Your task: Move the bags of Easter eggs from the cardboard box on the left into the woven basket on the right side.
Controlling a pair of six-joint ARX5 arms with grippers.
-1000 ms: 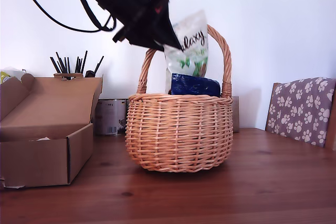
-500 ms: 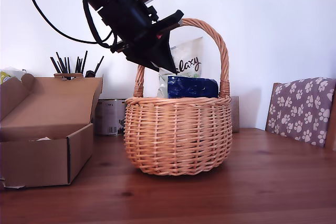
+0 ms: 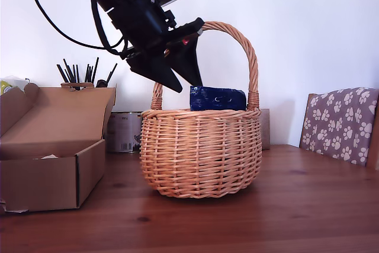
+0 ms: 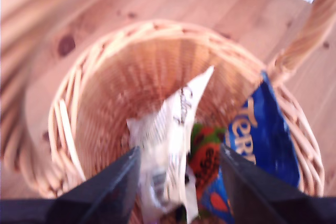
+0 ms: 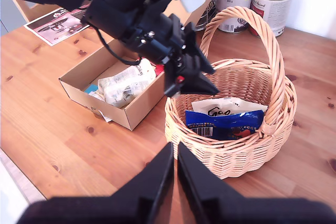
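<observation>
The woven basket (image 3: 201, 152) stands mid-table in the exterior view. My first gripper (image 3: 186, 82) hangs open just above its rim, under the arched handle. Looking down between its fingers (image 4: 118, 184), a white printed bag (image 4: 168, 129) lies loose inside the basket (image 4: 94, 103), beside a dark blue bag (image 4: 262, 140) that leans on the rim. The blue bag (image 3: 217, 98) pokes above the weave. My second gripper (image 5: 175, 150) is shut on nothing, high above the basket (image 5: 231, 156). The cardboard box (image 5: 126, 114) holds another whitish bag (image 5: 126, 82).
The open box (image 3: 53, 170) sits at the exterior view's left with its flap up. A tin can (image 3: 124, 131) and a pot of pencils (image 3: 83, 78) stand behind it. A paw-print chair cushion (image 3: 343, 122) is at the exterior view's right. A leaflet (image 5: 58, 22) lies beyond the box.
The first gripper lowered the white bag from above the handle into the basket and opened. The bag dropped out of the exterior view, and the basket shifted slightly.
</observation>
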